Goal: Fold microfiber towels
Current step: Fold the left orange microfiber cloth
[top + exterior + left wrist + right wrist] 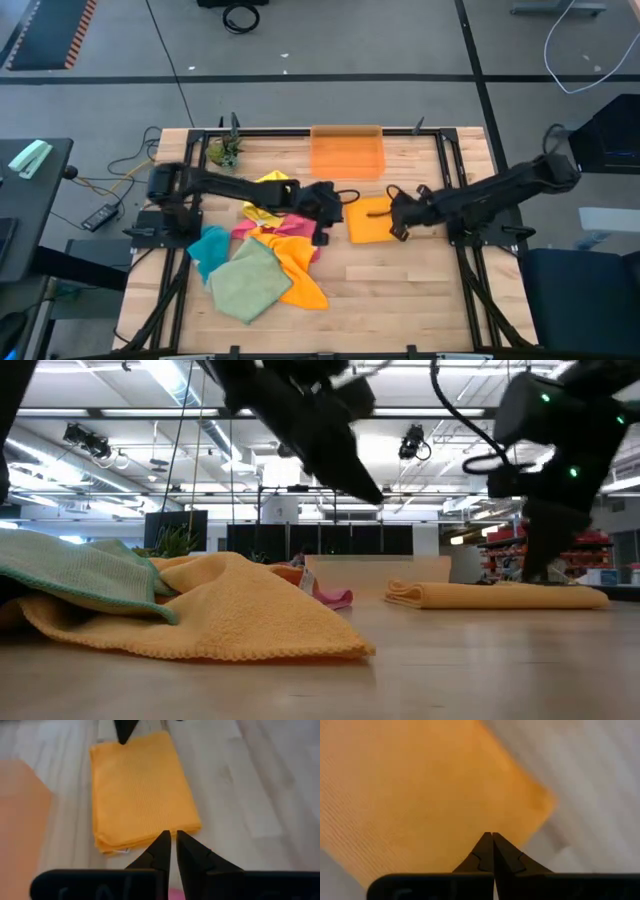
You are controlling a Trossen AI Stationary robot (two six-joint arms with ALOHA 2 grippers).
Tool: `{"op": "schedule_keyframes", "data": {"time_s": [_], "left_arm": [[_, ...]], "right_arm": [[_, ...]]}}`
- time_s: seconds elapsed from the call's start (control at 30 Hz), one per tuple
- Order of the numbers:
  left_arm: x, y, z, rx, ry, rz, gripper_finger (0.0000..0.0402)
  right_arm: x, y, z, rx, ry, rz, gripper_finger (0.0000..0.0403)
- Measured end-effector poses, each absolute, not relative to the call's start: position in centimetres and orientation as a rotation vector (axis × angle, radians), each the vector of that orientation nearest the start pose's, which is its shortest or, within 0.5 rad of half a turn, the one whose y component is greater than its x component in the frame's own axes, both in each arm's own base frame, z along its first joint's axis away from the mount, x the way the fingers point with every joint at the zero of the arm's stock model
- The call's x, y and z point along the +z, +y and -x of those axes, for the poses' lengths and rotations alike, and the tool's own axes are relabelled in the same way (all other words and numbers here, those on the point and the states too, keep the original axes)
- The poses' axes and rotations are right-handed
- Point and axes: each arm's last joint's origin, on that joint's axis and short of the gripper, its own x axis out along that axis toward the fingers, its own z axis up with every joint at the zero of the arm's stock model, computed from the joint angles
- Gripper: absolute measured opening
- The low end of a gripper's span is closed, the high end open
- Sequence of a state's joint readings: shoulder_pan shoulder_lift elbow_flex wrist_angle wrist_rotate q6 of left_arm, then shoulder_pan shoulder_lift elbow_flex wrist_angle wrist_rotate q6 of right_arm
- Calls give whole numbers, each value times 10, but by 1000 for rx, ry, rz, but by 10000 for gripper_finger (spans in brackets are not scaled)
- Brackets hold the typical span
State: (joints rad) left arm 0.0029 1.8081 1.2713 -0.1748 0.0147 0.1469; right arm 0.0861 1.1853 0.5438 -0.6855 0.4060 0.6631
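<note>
Orange folded towel (369, 220) — white tag, no legible txt — betw. both pincers.

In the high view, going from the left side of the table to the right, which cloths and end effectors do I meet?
Teal towel → sage green towel → left end effector → folded orange towel → right end effector.

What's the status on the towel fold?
Left hand shut, empty, beside folded orange towel. Right hand shut, over that towel. Unfolded pile waits left of it. Nothing in the way.
</note>
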Motion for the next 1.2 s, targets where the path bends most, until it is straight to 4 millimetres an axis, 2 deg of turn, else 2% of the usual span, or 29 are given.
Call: {"op": "schedule_keyframes", "data": {"time_s": [0.13, 0.23, 0.43, 0.5, 0.57, 0.7, 0.8, 0.97, 1.1, 1.2], "left_arm": [[248, 3, -370, -53, 745, -126, 27], [239, 0, -348, -38, 774, -81, 13], [195, -7, -296, 1, 788, 71, 12], [188, -7, -289, 21, 760, 127, 27], [176, -8, -276, 45, 822, 166, 46], [161, -15, -264, 39, 870, 191, 85], [154, -23, -258, 25, 920, 199, 113], [142, -37, -243, 15, 1031, 207, 142], [132, -44, -230, 42, 1118, 231, 147], [133, -49, -224, 70, 1122, 198, 141]], "right_arm": [[187, -3, -182, -635, 1059, -283, 0], [190, 7, -189, -544, 994, -352, 0], [158, 32, -206, -458, 917, -385, 0], [146, 34, -213, -475, 894, -394, 0], [132, 34, -217, -503, 925, -389, 0], [116, 34, -222, -547, 966, -371, 0], [111, 34, -222, -577, 987, -387, 0], [116, 32, -213, -593, 1037, -384, 0], [124, 26, -198, -622, 1114, -359, 0], [130, 19, -184, -669, 1184, -349, 0]]}}
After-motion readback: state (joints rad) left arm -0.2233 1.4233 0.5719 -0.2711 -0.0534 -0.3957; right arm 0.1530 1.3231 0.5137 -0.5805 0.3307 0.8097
